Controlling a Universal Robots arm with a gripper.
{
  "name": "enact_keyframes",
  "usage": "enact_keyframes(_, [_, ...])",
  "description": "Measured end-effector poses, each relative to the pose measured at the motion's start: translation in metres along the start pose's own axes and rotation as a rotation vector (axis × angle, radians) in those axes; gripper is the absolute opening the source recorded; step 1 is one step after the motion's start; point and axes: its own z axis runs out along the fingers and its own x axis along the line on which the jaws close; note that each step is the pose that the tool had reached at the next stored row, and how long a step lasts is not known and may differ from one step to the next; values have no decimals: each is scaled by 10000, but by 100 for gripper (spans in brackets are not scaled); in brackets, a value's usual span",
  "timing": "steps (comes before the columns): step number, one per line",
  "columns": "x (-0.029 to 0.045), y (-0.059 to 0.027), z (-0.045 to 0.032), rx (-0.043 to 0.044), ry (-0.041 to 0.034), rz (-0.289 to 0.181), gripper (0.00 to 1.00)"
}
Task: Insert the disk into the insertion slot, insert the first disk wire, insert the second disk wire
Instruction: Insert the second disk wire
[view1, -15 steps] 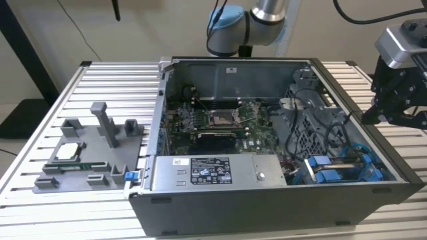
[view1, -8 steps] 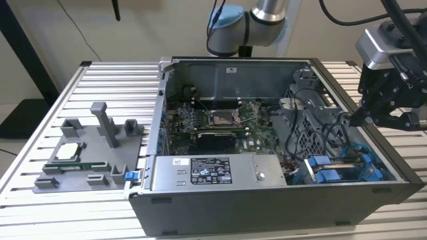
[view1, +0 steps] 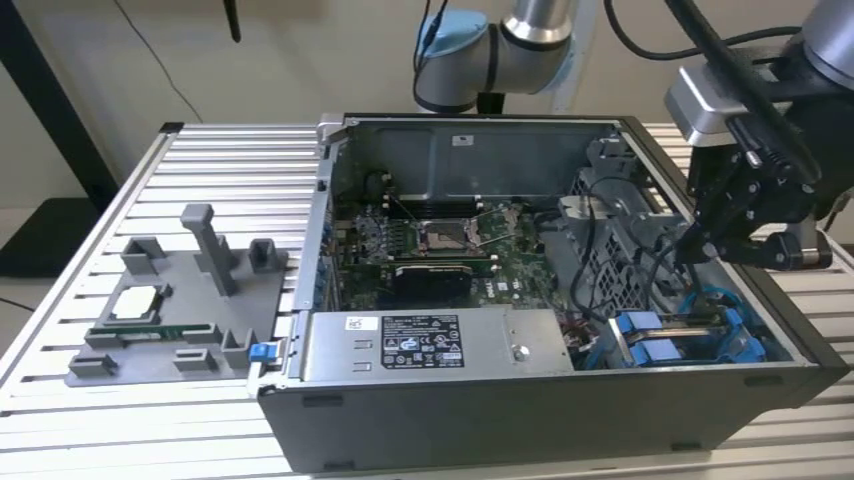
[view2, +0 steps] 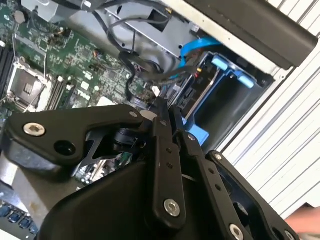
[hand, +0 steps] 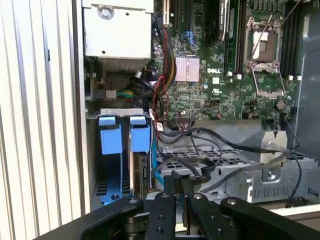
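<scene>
Progress looks good to me: inside the computer case (view1: 534, 420) the disk (hand: 136, 165) already sits in the insertion slot (view1: 694, 335), blue carrier tabs (hand: 121, 134) at the bay mouth. I hold my gripper (view2: 169, 116) just above the bay, fingers (view2: 163, 150) pressed together, perhaps pinching a wire; I cannot tell. I judge the wires remain.

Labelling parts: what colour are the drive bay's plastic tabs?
Bright blue tabs; clearest in the first wrist view.
</scene>
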Motion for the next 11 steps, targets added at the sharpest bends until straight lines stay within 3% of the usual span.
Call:
enact_keyframes(2, [2,43,4,22,139,-14,0])
enact_keyframes(5, [4,67,11,34,412,-37,0])
enact_keyframes(6, [4,67,12,33,452,-41,0])
enact_keyframes(11, [5,68,13,34,455,-40,0])
